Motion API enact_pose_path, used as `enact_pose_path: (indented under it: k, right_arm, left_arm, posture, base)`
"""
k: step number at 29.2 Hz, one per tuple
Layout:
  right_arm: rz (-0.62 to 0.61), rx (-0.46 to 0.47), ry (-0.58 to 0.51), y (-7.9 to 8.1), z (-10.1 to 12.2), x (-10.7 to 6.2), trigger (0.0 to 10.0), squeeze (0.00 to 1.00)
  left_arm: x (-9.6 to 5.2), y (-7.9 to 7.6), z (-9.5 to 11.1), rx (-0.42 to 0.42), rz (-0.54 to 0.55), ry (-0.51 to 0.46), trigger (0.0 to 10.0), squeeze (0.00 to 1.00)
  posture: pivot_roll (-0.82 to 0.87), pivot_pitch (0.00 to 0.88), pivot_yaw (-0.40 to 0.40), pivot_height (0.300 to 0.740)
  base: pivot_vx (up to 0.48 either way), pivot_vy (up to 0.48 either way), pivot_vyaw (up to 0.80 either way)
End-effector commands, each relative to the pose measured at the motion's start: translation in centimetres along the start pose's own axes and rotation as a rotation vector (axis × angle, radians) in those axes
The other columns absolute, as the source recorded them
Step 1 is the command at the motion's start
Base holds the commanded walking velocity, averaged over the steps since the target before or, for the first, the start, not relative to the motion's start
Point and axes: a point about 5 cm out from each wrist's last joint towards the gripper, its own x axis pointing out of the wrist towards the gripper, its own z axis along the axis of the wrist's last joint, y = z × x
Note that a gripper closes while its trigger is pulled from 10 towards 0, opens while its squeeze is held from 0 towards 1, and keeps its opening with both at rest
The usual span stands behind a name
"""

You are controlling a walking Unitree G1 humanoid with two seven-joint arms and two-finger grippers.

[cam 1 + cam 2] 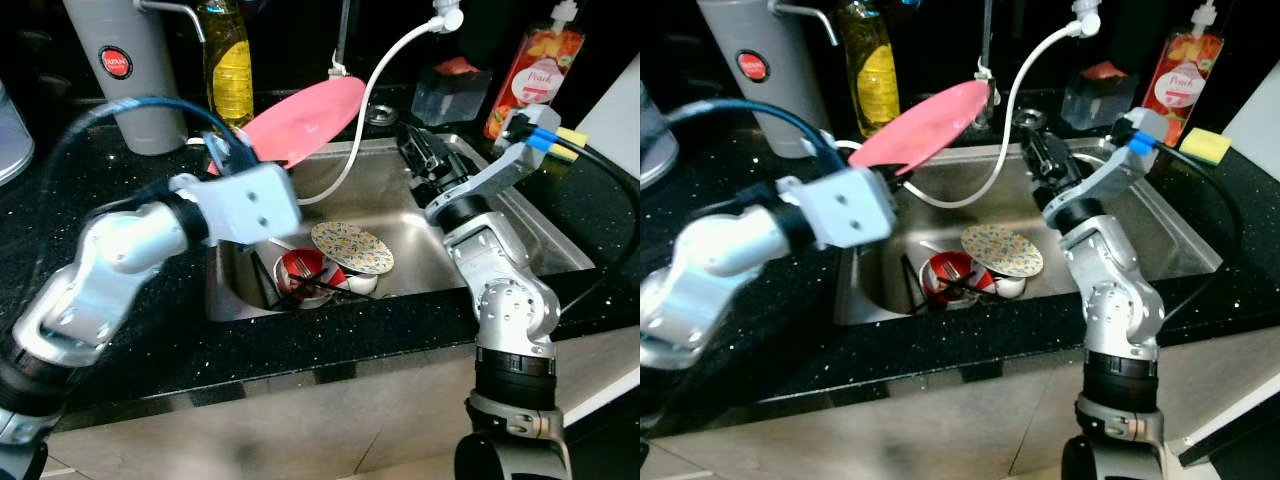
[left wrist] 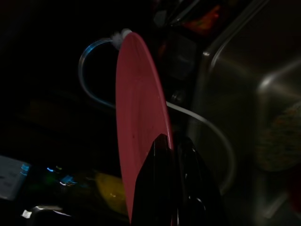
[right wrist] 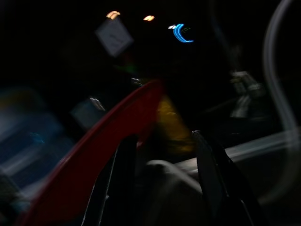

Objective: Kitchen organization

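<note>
Left eye view is showing the left gripper clamping the near rim of the pink plate, which is tilting over the sink at about ten o'clock from the patterned plate lying in the basin. The right gripper is hovering with fingers apart at three o'clock of the plate. The plate is looking stiff, light, probably wet and slippery, so a rim pinch is suiting it, ideally deeper.
</note>
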Motion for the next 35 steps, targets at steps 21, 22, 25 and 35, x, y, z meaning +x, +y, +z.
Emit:
enact_pose_path:
  k: [21,22,25,35]
  right_arm:
    - [0.255,0.446,-0.040,2.6,1.6,-0.9,10.0,0.00]
    - [0.253,0.435,-0.031,2.7,1.5,-0.9,10.0,0.00]
    - [0.245,0.388,0.014,2.7,1.1,-0.8,10.0,0.00]
    - [0.105,0.223,0.220,2.0,-1.9,-0.1,10.0,0.00]
  left_arm:
    - [1.6,-0.2,0.9,0.285,0.033,-0.143,10.0,0.00]
    - [1.6,-0.4,0.9,0.295,0.025,-0.153,10.0,0.00]
    - [1.9,-0.7,1.2,0.308,0.019,-0.182,10.0,0.00]
    - [2.6,-1.8,2.6,0.331,-0.018,-0.284,10.0,0.00]
  posture:
    - [0.08,0.000,-0.038,0.740]
    - [0.08,0.000,-0.038,0.740]
    - [0.08,0.000,-0.044,0.740]
    - [0.08,0.000,-0.042,0.740]
  base:
    - [0.000,0.000,0.00]
    - [0.000,0.000,0.00]
    - [0.000,0.000,0.00]
    - [0.000,0.000,0.00]
